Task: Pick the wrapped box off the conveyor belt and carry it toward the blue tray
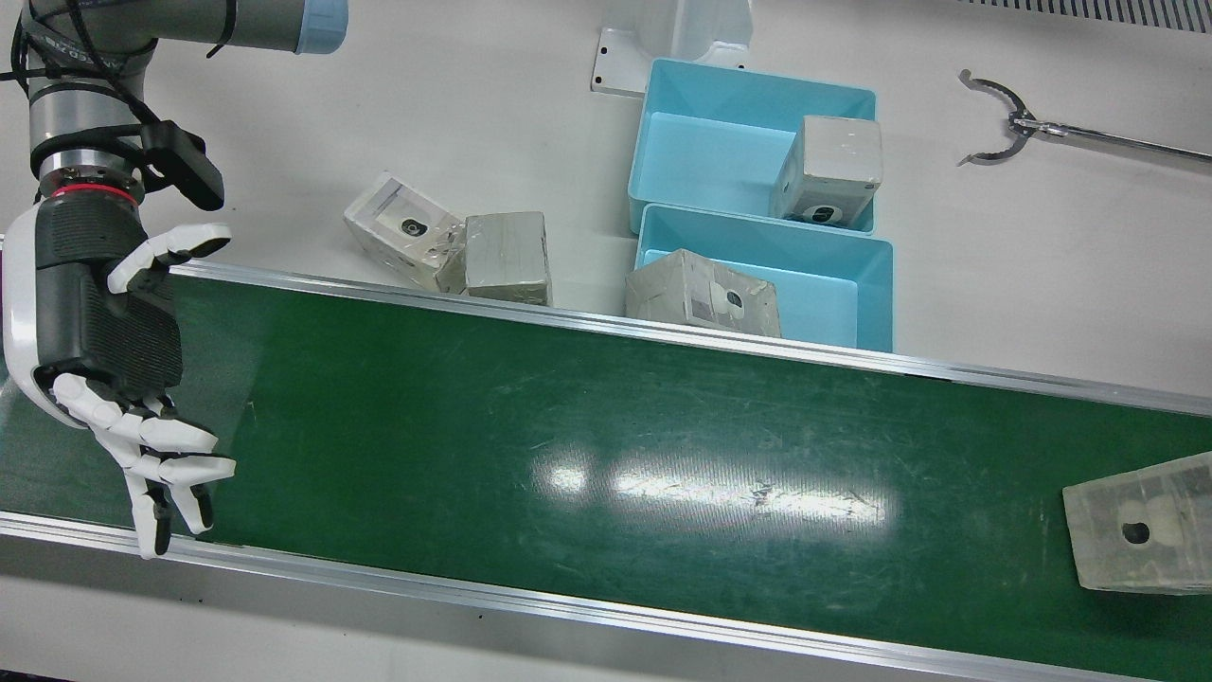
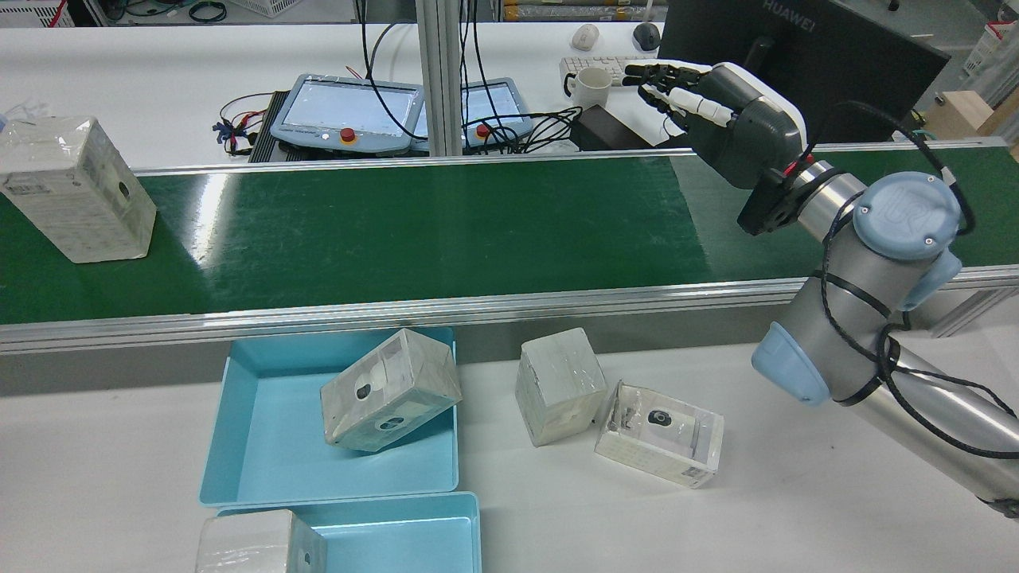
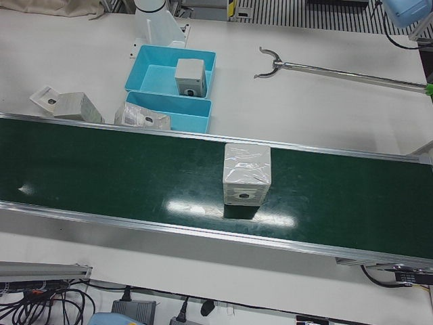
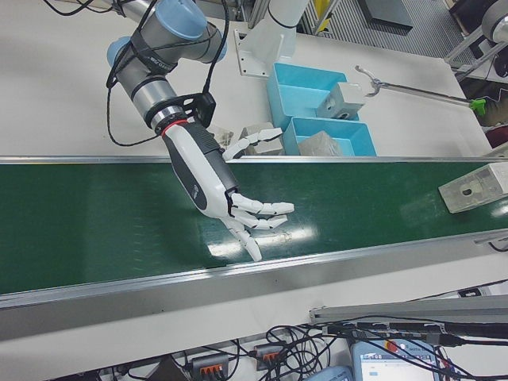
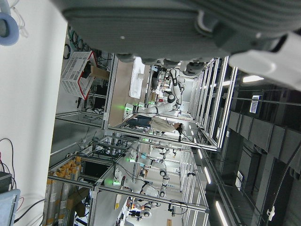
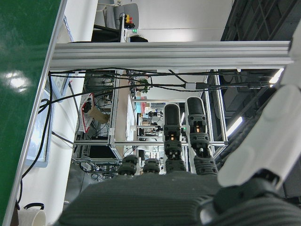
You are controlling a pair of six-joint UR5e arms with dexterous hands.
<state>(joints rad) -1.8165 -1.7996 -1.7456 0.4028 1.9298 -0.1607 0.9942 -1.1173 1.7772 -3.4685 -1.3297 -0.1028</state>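
Note:
The wrapped box [image 1: 1141, 526] stands alone on the green conveyor belt [image 1: 615, 445], at the right end in the front view and at the left end [image 2: 76, 191] in the rear view. My right hand [image 1: 104, 322] hovers over the opposite end of the belt, open, fingers spread, holding nothing. A long stretch of belt lies between it and the box. Two blue trays [image 1: 710, 161] [image 1: 833, 284] sit on the white table beside the belt, each with a wrapped box in it. My left hand [image 5: 188, 19] shows only as a palm edge in its own view, with nothing in it.
Two more wrapped boxes [image 1: 407, 227] [image 1: 508, 256] lie on the table between my right arm and the trays. A metal grabber tool [image 1: 1004, 118] lies on the table beyond the trays. Aluminium rails edge the belt on both sides.

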